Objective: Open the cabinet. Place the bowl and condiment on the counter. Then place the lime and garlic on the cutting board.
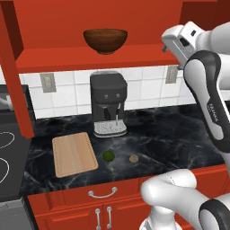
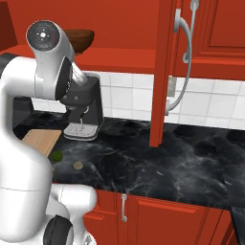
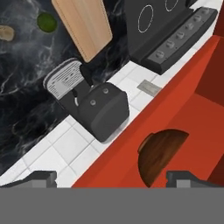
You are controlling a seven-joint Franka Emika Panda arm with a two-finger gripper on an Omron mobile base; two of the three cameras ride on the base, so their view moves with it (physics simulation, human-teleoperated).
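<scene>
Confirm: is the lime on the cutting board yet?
No, the lime lies on the black counter just right of the cutting board.

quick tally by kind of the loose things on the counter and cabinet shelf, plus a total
Wide dark brown wooden bowl on the red cabinet shelf: 1
Small dark cylindrical condiment shaker on the black marble counter: 1
Small dark green lime: 1
Tan lumpy garlic bulb: 1
Light tan wooden cutting board: 1
Dark grey coffee machine: 1
Total: 6

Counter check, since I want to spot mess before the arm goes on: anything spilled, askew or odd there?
Nothing spilled. The lime and garlic lie loose on the counter, right of the cutting board, not on it. The bowl sits upright in the open cabinet.
</scene>
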